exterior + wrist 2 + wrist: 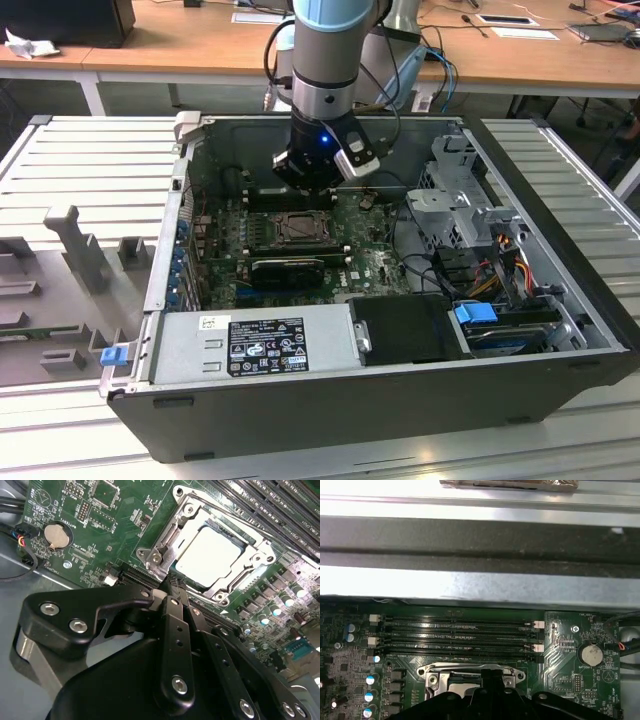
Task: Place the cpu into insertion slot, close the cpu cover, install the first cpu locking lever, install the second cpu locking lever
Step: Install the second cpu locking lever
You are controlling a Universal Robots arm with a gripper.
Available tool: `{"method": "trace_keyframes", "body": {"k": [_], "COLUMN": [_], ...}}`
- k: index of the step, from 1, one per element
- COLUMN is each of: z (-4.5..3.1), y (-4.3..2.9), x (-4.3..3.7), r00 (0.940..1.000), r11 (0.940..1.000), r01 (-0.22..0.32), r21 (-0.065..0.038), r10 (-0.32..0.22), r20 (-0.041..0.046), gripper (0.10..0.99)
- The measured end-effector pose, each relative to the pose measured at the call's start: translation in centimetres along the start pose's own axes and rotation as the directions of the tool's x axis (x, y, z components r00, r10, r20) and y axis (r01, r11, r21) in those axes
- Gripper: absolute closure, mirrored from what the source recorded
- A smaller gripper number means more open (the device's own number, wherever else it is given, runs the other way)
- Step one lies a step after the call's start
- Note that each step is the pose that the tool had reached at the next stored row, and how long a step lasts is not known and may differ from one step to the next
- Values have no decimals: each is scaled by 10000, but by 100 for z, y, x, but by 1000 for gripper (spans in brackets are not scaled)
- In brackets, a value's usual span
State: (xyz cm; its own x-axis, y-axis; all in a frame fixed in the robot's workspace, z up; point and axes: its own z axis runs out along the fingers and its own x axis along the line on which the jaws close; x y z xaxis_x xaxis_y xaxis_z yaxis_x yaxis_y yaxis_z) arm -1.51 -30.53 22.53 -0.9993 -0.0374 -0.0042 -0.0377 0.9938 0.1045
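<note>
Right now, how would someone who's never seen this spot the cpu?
Look inside the open computer case, at the green motherboard. Beside the long black memory slots sits a metal socket frame; the cpu is the plain silver square in its window.

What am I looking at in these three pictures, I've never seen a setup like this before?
It is a robot arm working inside an opened desktop computer case that lies on its side. The exterior view comes from a camera standing off the arm. The two wrist views come from cameras riding on the arm, looking down past its black claw.

Inside the case is the green circuit board. In the second wrist view the cpu, a flat silver square, already sits in its socket, with the metal cpu cover lying down around it. The claw hangs just above the socket's edge and holds nothing that I can see. The first wrist view shows the long black memory slots beside the socket and a round coin battery.
</note>
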Motion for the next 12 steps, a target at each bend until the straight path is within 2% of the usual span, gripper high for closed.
{"method": "trace_keyframes", "body": {"k": [12], "z": [-2], "y": [-69], "x": [1], "r00": [10000], "r11": [10000], "r01": [-2], "r21": [0], "r10": [2], "r20": [1], "gripper": [980]}}
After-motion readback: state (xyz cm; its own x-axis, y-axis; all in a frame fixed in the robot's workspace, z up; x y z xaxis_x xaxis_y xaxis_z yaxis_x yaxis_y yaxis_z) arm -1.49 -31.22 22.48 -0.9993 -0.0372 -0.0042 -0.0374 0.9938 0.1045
